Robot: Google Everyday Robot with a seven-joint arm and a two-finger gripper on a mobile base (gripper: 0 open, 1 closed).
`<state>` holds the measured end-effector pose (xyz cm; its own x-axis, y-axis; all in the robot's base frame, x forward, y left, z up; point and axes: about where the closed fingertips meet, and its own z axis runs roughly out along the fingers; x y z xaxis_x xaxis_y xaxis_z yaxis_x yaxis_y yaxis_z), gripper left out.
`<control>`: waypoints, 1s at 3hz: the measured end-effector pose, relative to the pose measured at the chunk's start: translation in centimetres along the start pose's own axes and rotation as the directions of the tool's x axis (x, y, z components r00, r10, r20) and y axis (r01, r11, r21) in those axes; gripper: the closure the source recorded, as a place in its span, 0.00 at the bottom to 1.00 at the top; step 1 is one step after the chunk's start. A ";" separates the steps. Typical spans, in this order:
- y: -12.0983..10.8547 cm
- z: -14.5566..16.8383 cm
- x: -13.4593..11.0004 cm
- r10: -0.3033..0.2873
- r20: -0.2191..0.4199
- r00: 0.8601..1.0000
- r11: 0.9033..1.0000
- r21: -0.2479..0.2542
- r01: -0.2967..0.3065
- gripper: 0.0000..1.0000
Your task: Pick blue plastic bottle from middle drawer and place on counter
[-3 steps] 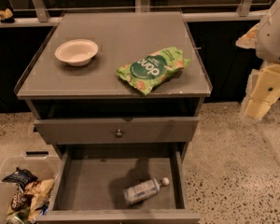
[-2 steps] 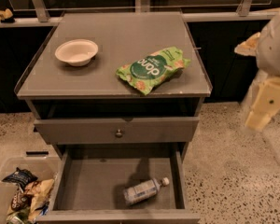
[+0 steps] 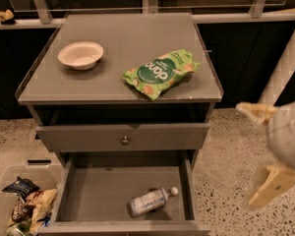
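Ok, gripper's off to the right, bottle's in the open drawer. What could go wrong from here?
1. The blue plastic bottle lies on its side in the middle drawer, so it may roll as the open gripper, now right of the drawer, closes on it.
2. The closed drawer front above could snag the lift out.
3. On the counter, the chip bag and bowl limit placing room.
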<state>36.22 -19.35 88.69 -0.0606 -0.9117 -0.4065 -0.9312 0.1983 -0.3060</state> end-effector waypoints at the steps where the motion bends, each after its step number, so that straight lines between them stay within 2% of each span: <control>1: 5.3 7.3 1.2 -0.015 0.042 0.999 0.994 -0.111 0.020 0.00; 2: 10.0 16.8 3.1 -0.082 -0.018 0.996 0.969 -0.233 0.075 0.00; 3: 14.3 24.5 8.6 0.037 -0.089 0.995 0.946 -0.319 -0.064 0.00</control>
<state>31.19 -15.57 59.75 -0.1268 -0.9320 -0.3394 -0.9913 0.1309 0.0110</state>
